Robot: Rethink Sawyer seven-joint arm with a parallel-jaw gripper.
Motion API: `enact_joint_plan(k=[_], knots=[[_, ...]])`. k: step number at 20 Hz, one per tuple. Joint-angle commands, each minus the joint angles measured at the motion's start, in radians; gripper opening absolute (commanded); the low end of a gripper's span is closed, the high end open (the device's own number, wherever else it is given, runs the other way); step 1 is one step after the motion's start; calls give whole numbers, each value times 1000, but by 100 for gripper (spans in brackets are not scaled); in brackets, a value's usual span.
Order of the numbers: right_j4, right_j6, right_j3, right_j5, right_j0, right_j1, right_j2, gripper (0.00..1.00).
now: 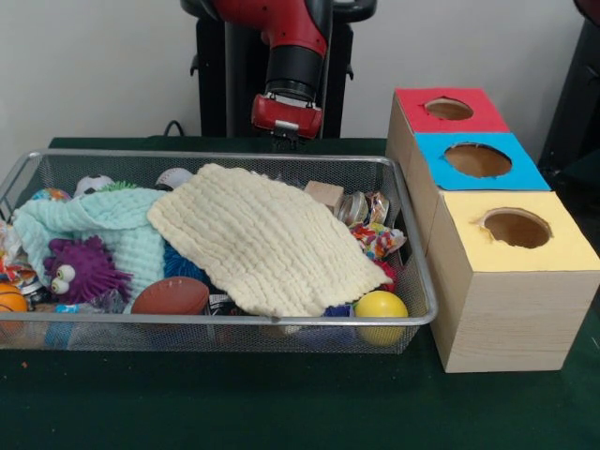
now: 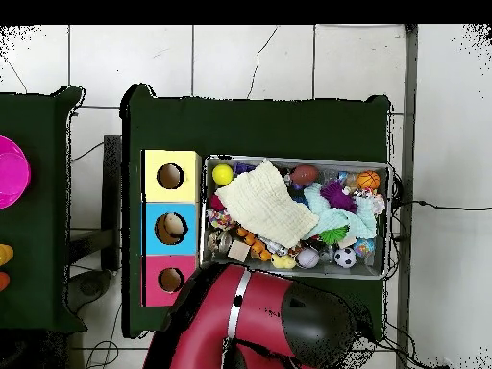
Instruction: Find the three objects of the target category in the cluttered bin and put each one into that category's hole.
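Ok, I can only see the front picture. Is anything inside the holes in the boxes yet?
Observer: From above, the blue hole has something pale and roundish in it.
Operator: What's hiding behind the big yellow cloth?
Observer: A few small orange balls lie along the edge of the cloth, next to the wooden block.
Operator: Is there stuff past the boxes?
Observer: Yes, a second table stands there, with a bright pink round thing on it.
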Motion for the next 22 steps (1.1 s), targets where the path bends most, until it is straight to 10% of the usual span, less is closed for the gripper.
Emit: enact_joint_plan(k=[1, 22], knots=[[50, 179, -169, 197, -9, 48, 71, 0], [75, 165, -69, 339, 10, -64, 88, 0]])
